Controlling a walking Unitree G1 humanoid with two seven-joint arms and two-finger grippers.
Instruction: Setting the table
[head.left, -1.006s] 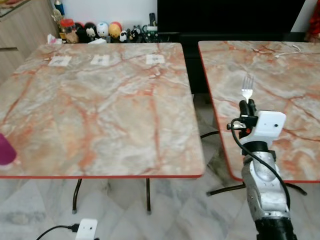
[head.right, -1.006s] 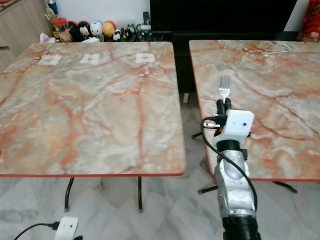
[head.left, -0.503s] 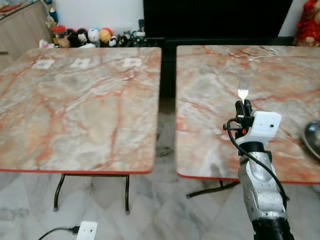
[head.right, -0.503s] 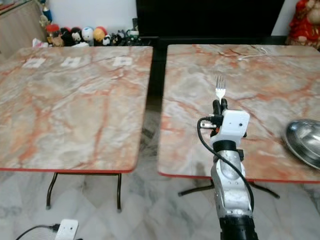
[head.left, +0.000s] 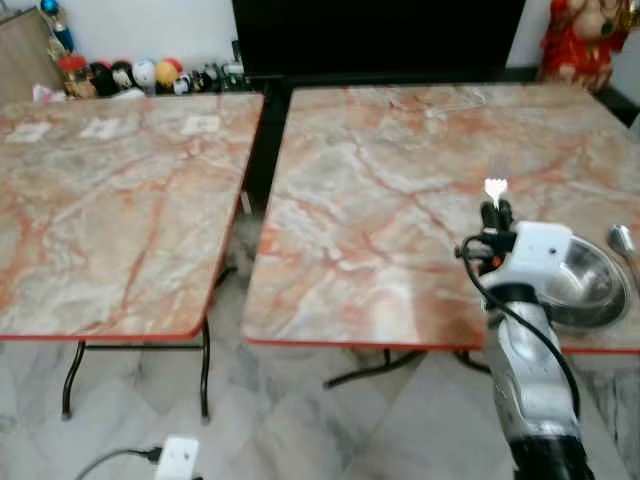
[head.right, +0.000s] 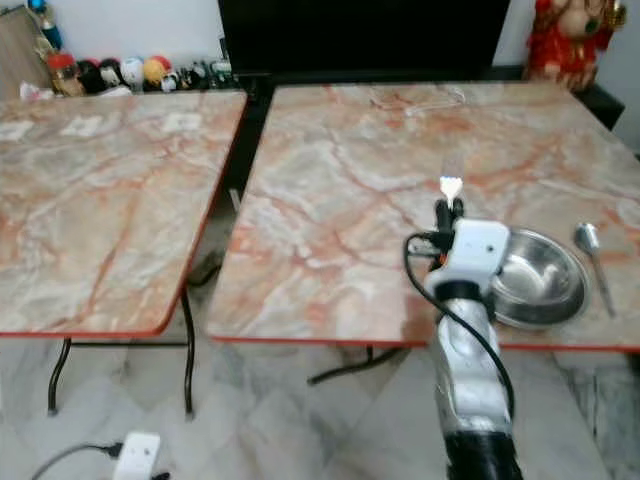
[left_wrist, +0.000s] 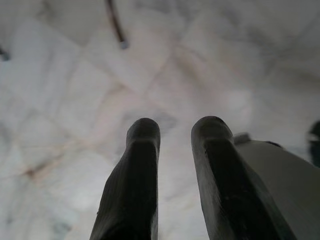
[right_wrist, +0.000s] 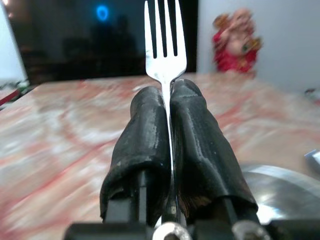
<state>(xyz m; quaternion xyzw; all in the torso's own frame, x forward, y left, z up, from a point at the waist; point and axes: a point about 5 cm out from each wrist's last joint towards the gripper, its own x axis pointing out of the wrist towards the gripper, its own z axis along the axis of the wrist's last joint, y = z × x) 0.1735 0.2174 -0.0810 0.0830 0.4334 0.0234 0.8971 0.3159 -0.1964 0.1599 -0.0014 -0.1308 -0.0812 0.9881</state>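
My right gripper (head.left: 495, 212) is shut on a silver fork (head.left: 494, 188), held nearly level with the tines (right_wrist: 165, 35) pointing forward between the black fingers (right_wrist: 145, 130). It hovers over the near edge of the right marble table (head.left: 400, 180). Just right of it sits a steel bowl (head.right: 540, 275), and beyond that lies a spoon (head.right: 592, 250). My left gripper (left_wrist: 175, 130) hangs over the tiled floor, fingers slightly apart, holding nothing.
A second marble table (head.left: 110, 190) stands to the left across a narrow gap. Toys (head.left: 140, 75) line the wall behind it; a dark TV unit (head.left: 380, 35) and a red figurine (head.left: 578, 35) stand at the back. A white part of my left gripper is above the floor.
The camera has swung to the right: the right table now lies ahead, and the bowl and spoon have come fully into view. The fork stays held nearly level.
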